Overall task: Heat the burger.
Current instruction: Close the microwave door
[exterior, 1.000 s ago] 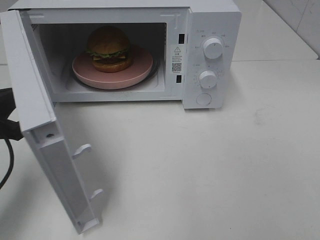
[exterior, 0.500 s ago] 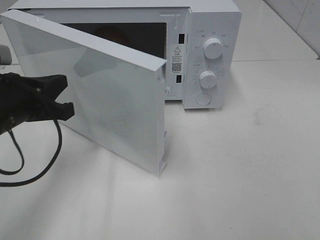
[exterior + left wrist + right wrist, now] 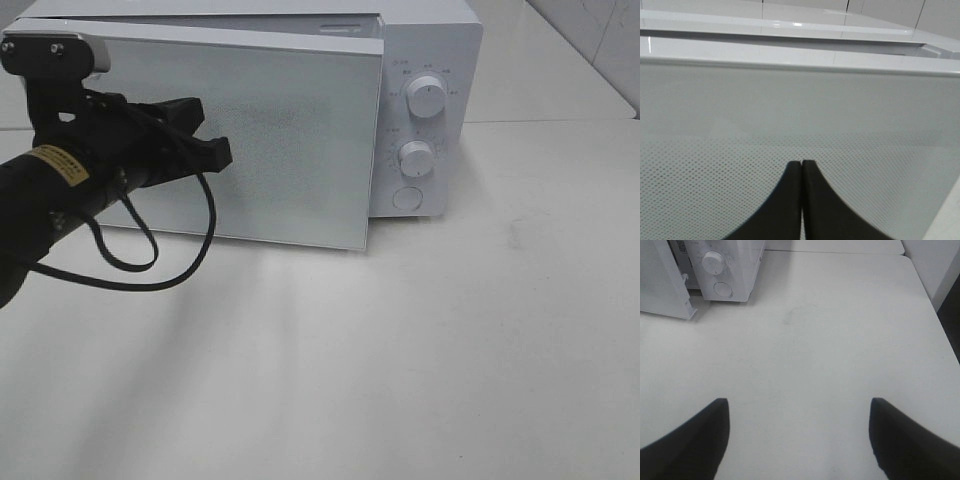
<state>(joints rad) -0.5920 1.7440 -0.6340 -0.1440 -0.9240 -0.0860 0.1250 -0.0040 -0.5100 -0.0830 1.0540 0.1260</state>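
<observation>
The burger is hidden behind the white microwave's [image 3: 425, 40] door [image 3: 290, 150], which stands almost closed, its latch edge still a little out from the body. My left gripper [image 3: 218, 150] is shut and empty, its black fingertips pressed against the door's dotted glass [image 3: 865, 150]. In the left wrist view the shut left gripper [image 3: 801, 163] has both tips together on that glass. My right gripper [image 3: 799, 401] hangs open over bare table, well to the right of the microwave [image 3: 735, 265], holding nothing.
Two white knobs [image 3: 427, 97] [image 3: 415, 157] and a round button [image 3: 407, 198] sit on the microwave's control panel. A black cable [image 3: 150, 265] loops below my left arm. The white tabletop [image 3: 400, 350] stretches in front, with its right edge [image 3: 940, 315] near the wall.
The door has swung from wide open to nearly closed, covering the burger and plate. My left arm has moved right and forward with it, gripper shut throughout. The right gripper stayed open.
</observation>
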